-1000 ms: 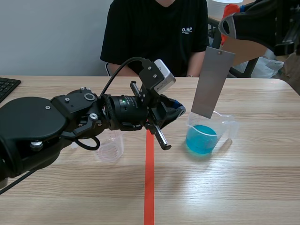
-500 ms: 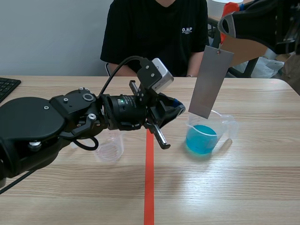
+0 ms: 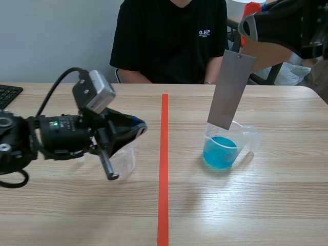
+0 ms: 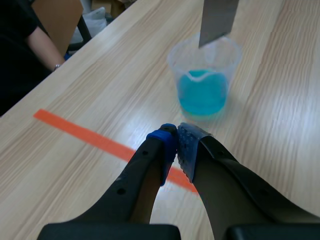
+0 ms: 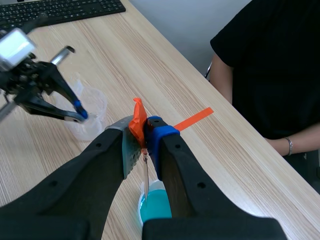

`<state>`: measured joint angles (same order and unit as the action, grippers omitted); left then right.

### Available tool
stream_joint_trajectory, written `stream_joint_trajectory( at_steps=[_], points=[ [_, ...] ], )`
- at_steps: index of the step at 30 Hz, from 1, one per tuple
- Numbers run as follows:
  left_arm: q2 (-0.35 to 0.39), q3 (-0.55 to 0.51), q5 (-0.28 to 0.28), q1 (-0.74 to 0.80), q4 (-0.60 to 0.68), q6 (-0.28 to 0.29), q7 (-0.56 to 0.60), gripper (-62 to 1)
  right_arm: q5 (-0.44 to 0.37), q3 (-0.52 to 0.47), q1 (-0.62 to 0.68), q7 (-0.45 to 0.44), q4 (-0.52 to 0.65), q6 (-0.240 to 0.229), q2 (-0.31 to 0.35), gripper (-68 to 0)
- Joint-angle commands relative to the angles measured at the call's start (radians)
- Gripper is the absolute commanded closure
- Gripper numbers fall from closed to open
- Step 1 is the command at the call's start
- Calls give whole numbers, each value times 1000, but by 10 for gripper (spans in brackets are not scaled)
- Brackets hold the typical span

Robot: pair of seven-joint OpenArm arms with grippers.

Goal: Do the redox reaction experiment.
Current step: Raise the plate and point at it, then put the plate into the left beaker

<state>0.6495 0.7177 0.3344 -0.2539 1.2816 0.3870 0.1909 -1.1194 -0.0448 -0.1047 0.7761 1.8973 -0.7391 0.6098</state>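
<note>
Table (image 3: 287,205): pale wood grain, under my left fingers (image 4: 161,145)
Wall (image 3: 56,41): plain light grey, ahead of my right fingers (image 5: 161,137)

Fingers (image 5: 160,134) tight on an orange tab (image 5: 137,118), thin metal strip (image 5: 145,172) edge-on beneath, above a beaker of blue liquid (image 5: 156,208).

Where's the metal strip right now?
Scene view, right of the tape line: the metal strip hangs from the right claw, its lower end at the mouth of the beaker, above the blue liquid.
</note>
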Motion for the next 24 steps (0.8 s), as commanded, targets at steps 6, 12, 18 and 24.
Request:
stream_joint_trajectory(
  at_steps=[6, 12, 18, 24],
  points=[
    [169, -238, 22, 300, 87, -3, 104, -45, -15, -14, -14, -15, 15, -6, 16, -13],
    [219, -473, 22, 632, 104, -33, 112, -45, -16, -14, -14, -15, 15, -6, 16, -13],
    [203, -657, 22, 937, 104, -94, 153, -45, -18, -13, -15, -23, 15, -6, 16, -13],
    [115, -786, 22, 1133, 103, -196, 153, -45, -18, 28, -68, -19, 15, -6, 16, -13]
  ],
)
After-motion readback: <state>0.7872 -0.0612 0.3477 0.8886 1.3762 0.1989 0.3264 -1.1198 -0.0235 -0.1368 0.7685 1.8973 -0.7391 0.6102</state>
